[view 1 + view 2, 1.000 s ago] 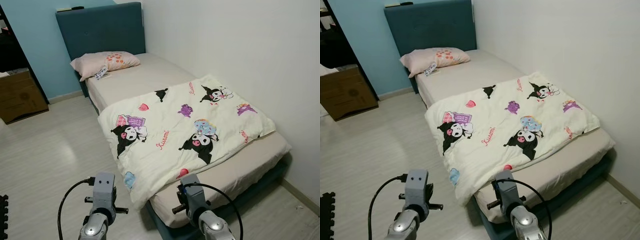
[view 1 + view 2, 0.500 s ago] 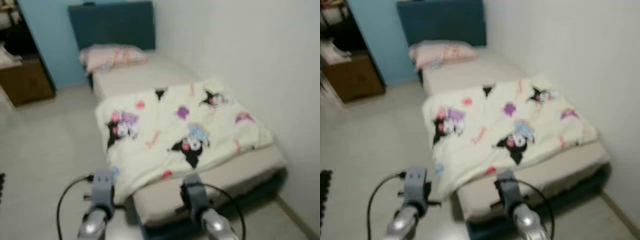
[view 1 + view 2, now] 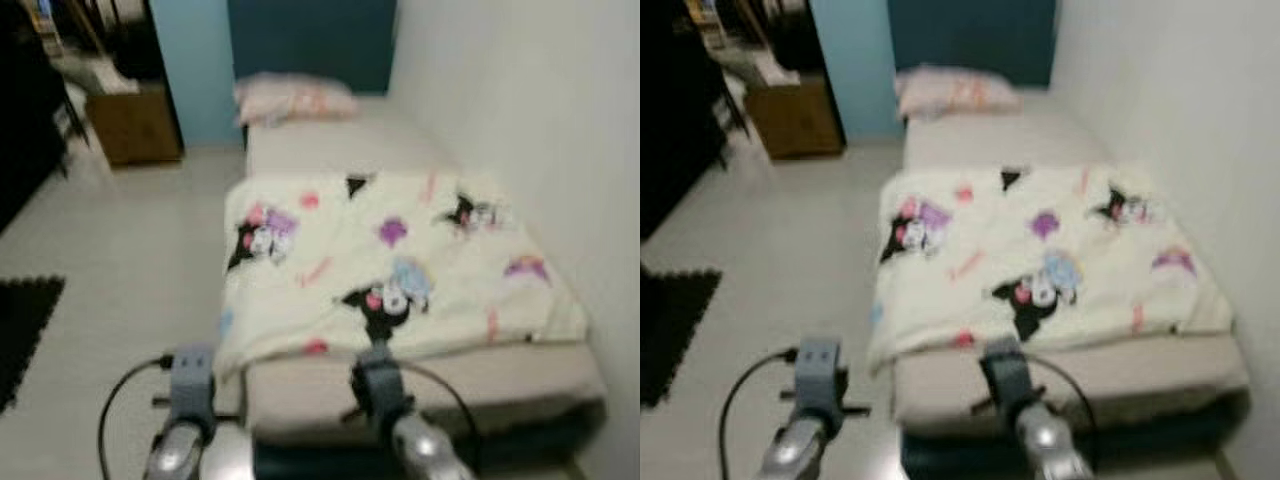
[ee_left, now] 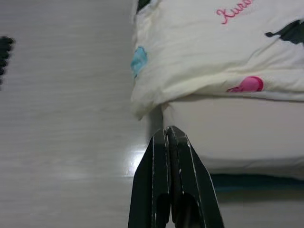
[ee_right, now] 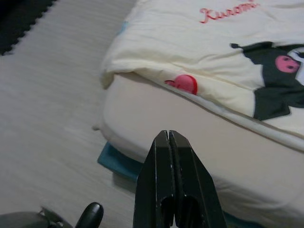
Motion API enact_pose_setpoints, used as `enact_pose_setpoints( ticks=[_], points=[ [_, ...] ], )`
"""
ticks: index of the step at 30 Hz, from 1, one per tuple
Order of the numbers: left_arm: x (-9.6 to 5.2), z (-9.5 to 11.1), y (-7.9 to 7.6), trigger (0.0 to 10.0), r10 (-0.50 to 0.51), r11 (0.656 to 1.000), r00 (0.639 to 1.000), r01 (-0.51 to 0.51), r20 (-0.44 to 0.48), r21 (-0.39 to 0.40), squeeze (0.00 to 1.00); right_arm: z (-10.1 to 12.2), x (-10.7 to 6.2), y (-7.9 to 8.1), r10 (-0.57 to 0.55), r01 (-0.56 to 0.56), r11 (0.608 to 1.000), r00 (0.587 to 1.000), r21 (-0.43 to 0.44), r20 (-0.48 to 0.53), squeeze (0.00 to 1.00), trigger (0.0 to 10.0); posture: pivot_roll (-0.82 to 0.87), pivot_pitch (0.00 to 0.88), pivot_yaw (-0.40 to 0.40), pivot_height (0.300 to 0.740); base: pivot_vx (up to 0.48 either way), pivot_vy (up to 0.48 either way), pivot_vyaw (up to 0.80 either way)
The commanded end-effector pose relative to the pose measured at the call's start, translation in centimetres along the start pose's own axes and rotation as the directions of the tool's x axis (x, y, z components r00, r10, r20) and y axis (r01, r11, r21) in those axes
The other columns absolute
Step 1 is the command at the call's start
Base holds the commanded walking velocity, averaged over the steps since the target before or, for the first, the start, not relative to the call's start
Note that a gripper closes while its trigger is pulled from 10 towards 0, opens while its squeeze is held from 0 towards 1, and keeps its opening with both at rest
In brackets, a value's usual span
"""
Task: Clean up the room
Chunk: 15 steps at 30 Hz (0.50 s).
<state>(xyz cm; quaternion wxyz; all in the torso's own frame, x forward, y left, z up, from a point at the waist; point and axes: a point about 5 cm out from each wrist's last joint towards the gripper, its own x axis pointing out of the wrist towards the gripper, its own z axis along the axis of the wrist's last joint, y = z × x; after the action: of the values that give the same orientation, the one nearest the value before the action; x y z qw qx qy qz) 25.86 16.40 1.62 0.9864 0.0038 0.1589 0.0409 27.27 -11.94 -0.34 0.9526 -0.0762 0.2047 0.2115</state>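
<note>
Blanket [image 3: 395,265], cream with black-and-pink cartoon figures and red script, spread across the lower half of the bed [image 3: 330,150], one corner drooping over the mattress edge on the floor side. Blurred in both eye views; sharp only through the wrist cameras. From the left wrist: that hanging corner [image 4: 142,102] with a blue patch and a pink one, red lettering above, the pale mattress [image 4: 237,133] just beneath and a strip of teal bed frame [image 4: 256,183] under that. From the right wrist: the same corner seen from the other side, a red spot at the hem, a black figure with a pink face [image 5: 280,71], red script near the top, the teal frame corner [image 5: 118,161] poking out below the mattress.

Left gripper [image 4: 169,135] closed, black fingers pressed together, holding nothing, poised over pale wooden floor [image 4: 61,118] near the bed's foot corner. Right gripper [image 5: 167,137] likewise closed and empty, poised over the mattress foot.

Farther out, in the eye views alone: pink pillow [image 3: 292,98] at the head, against a dark blue headboard [image 3: 310,40]; white wall [image 3: 520,120] along the right side of the bed; brown box [image 3: 135,125] by the light blue wall; black foam mat [image 3: 22,330] on the floor at left.
</note>
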Motion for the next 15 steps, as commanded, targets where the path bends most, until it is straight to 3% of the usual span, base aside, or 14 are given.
enact_pose_setpoints(
  ticks=[1, 15],
  points=[
    [-0.22, -0.55, 0.12, 10.0, 0.006, 1.0, 1.0, -0.006, -0.022, 0.0, 0.0, -0.38, -0.26, -0.07, 0.005, -0.006, 1.0, 1.0, -0.009, -0.006, 0.0, 10.0, -0.03, 0.094, 0.008, 0.74, 0.0, -0.458, 0.0],
    [-0.16, -0.36, 0.15, 10.0, 0.0, 1.0, 1.0, 0.0, -0.014, 0.001, 0.0, -0.21, -0.44, -0.12, 0.008, -0.008, 1.0, 1.0, -0.014, 0.017, 0.0, 10.0, -0.04, 0.096, 0.008, 0.74, 0.0, -0.455, 0.0]
  ],
)
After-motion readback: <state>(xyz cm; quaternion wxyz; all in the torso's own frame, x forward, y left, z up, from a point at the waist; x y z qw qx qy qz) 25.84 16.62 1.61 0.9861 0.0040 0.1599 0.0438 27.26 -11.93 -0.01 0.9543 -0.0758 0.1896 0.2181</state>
